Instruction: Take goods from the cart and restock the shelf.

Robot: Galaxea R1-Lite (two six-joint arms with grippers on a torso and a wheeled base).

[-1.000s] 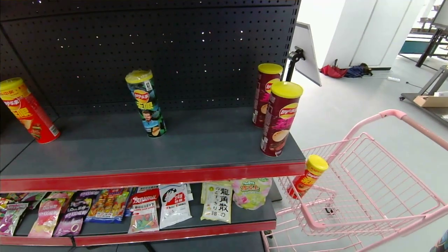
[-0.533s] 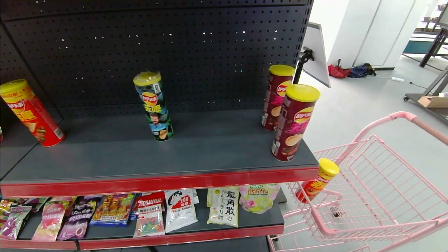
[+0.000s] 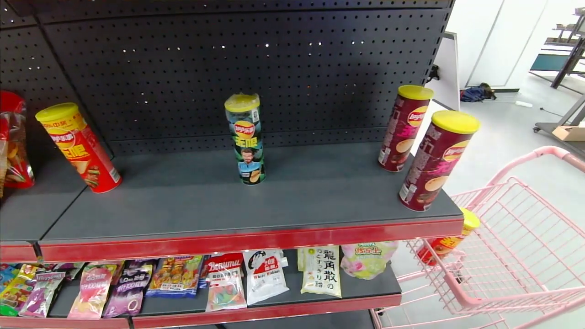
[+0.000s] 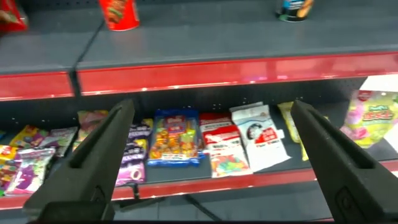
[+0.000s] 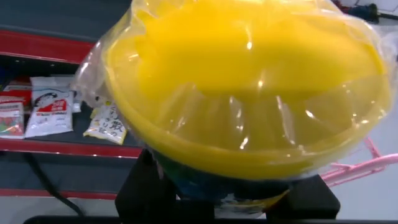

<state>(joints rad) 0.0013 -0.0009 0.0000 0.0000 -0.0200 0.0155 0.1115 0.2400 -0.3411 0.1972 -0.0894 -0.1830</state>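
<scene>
The dark upper shelf (image 3: 183, 201) carries a red chip can (image 3: 77, 146) at the left, a green-blue can (image 3: 245, 137) in the middle and two maroon cans (image 3: 406, 128) (image 3: 438, 160) at the right end. An orange can (image 3: 445, 242) leans inside the pink cart (image 3: 525, 160) beside the shelf. My right gripper (image 5: 227, 196) is shut on a chip can (image 5: 249, 81) with a yellow lid under clear plastic, which hides most of what lies beyond. My left gripper (image 4: 211, 155) hangs open in front of the lower shelf, nothing between its fingers (image 4: 93, 168).
Several snack bags (image 3: 228, 283) lie in a row on the lower shelf, also seen as bags (image 4: 180, 137) past the left gripper. A red lip (image 3: 251, 240) edges each shelf. Black pegboard (image 3: 228, 68) backs the shelf. Bare shelf room lies between the cans.
The whole head picture has shifted right, so the camera has turned left; the cans, shelf and cart keep their places relative to each other.
</scene>
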